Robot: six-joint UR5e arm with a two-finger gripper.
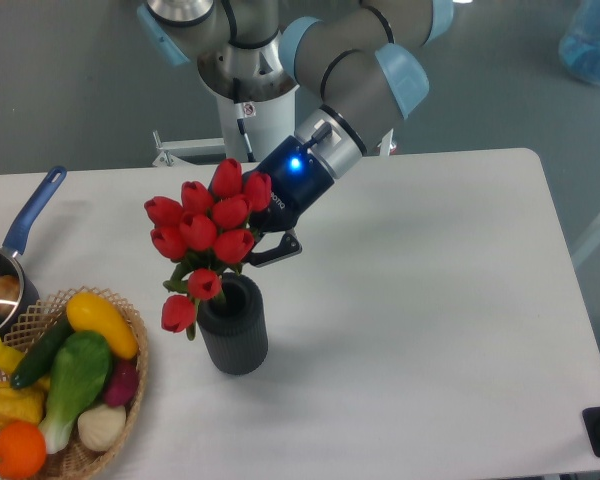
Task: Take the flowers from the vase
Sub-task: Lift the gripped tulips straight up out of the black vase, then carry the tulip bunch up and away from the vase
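The flowers [205, 232], a bunch of red tulip buds with green leaves, hang just above the mouth of the dark grey ribbed vase [234, 328], leaning to the left. My gripper [248, 256] reaches in from the upper right and is shut on the bunch behind the buds; one dark finger [276, 250] shows to their right. The stems are mostly hidden behind the buds and the vase rim.
A wicker basket [135, 345] of colourful vegetables sits at the front left. Behind it, at the left edge, stands a saucepan with a blue handle [32, 212]. The arm's base [250, 110] rises at the back of the white table [430, 300].
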